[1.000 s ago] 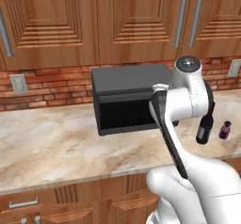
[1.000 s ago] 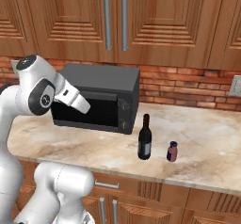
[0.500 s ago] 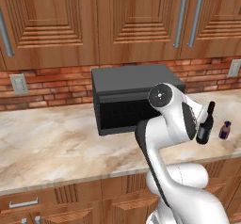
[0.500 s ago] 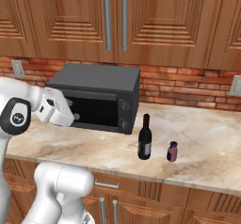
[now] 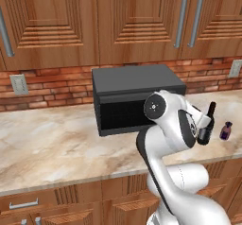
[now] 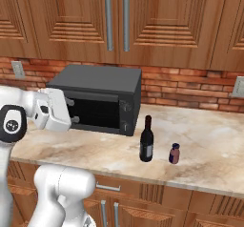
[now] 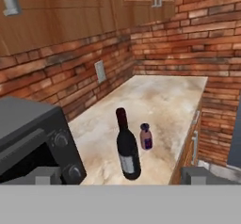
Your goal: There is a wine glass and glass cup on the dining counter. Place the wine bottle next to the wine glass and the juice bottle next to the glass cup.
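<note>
Gripper (image 6: pixel 71 110) stood spread wide and empty, aimed at the wine bottle (image 7: pixel 127 145) upright on the wall counter (image 6: pixel 205 145) beside the juice bottle (image 7: pixel 146 136). We judged it heavy, slick, tippable; grasp mid-body.

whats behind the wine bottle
Behind the wine bottle are bare counter and the brick wall. The microwave stands to its left, nothing hidden.
</note>
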Available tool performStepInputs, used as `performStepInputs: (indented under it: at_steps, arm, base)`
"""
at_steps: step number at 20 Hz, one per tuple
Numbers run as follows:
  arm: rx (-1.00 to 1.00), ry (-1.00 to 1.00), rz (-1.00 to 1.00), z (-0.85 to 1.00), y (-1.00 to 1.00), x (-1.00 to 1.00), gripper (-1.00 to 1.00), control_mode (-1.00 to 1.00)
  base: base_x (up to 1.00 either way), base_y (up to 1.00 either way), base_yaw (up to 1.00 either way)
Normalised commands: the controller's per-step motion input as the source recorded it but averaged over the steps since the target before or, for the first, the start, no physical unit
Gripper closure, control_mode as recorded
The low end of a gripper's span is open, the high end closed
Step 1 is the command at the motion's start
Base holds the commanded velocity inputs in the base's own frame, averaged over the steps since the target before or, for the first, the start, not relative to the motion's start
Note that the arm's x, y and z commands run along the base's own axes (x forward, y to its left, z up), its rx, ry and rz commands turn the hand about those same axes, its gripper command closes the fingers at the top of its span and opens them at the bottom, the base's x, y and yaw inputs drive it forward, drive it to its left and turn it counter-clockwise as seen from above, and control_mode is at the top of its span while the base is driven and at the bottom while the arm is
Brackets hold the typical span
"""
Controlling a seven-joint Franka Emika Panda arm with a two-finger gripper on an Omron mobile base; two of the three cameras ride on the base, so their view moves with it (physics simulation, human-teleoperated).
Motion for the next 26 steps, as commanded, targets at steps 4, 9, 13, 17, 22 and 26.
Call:
performStepInputs:
  at_steps: [4, 9, 13, 17, 22, 26]
  arm:
    - [0.03, -0.03, 0.00, -0.06, -0.29, -0.10, -1.00, -1.00]
    - [0.00, 0.00, 0.00, -0.10, -0.40, -0.15, -1.00, -1.00]
    - [0.00, 0.00, 0.00, -0.19, -0.36, -0.12, -1.00, -1.00]
    - [0.00, -0.01, -0.06, -0.31, -0.33, -0.01, -1.00, -1.00]
    - [0.00, -0.04, -0.06, -0.39, -0.29, 0.02, -1.00, -1.00]
    - [0.00, -0.09, -0.09, -0.37, -0.27, 0.09, -1.00, -1.00]
  base:
    - [0.00, 0.00, 0.00]
    - [0.00, 0.00, 0.00]
    - [0.00, 0.00, 0.00]
    - [0.00, 0.00, 0.00]
    - [0.00, 0.00, 0.00]
    - [0.00, 0.00, 0.00]
